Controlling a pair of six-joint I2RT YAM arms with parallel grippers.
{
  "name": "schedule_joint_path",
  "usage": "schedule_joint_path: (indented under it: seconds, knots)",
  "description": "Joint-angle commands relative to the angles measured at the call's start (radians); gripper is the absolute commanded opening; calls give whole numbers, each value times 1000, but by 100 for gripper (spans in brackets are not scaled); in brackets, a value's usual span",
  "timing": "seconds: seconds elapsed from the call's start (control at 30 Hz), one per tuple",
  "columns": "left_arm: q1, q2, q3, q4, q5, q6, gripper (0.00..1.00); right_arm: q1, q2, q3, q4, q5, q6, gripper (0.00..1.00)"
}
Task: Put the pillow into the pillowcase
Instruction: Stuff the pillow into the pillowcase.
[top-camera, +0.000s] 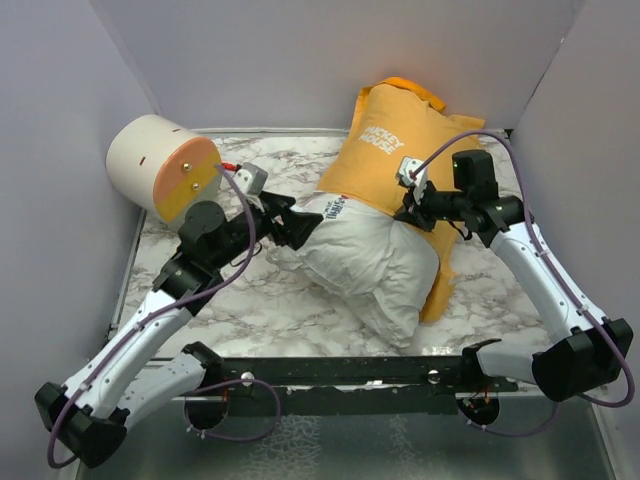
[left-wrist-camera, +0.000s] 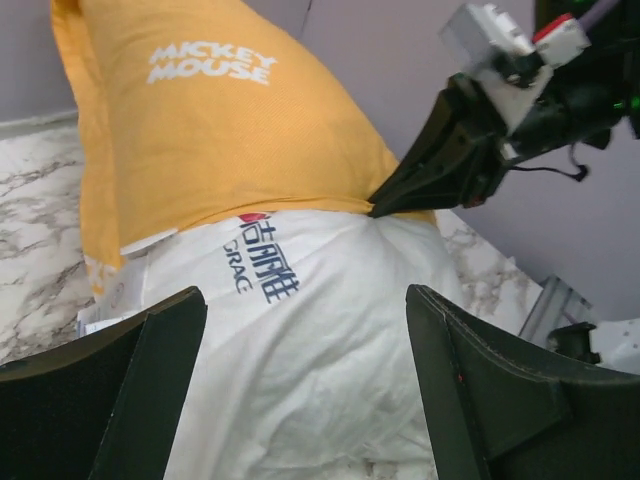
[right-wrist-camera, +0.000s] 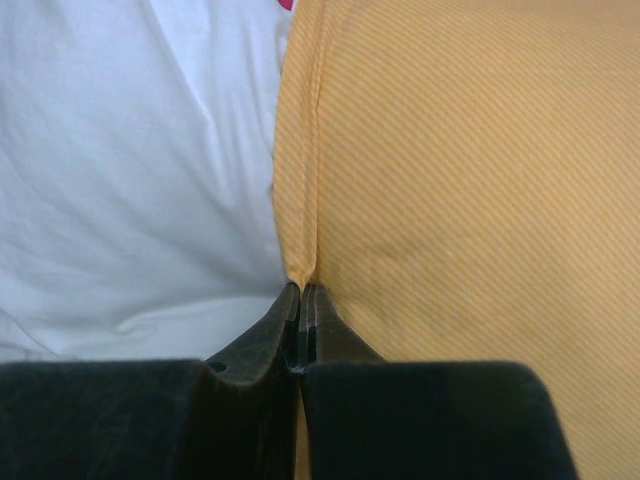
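Top external, pillow (top-camera: 365, 265), far half hidden inside pillowcase (top-camera: 400, 150), near half exposed.

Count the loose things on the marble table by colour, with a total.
White: 1, the pillow
Orange-yellow: 1, the pillowcase
Cream and orange: 1, the cylinder
Total: 3

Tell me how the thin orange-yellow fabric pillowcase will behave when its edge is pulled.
Probably floppy: the pillowcase bunches into a fold where the right gripper pinches its hem with shut jaws. Likely light: it lies thin and creased over the plump white pillow.
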Motion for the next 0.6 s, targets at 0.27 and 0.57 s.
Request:
schedule_joint_path:
  seconds: [0.27,0.57]
  knots:
    - [-103,565,-15,425,144,-38,72,-17,83,76,-59,-313,113,1]
    - [-109,1007,223,519,66,-338,11,-10,172,209,-185,-703,113,1]
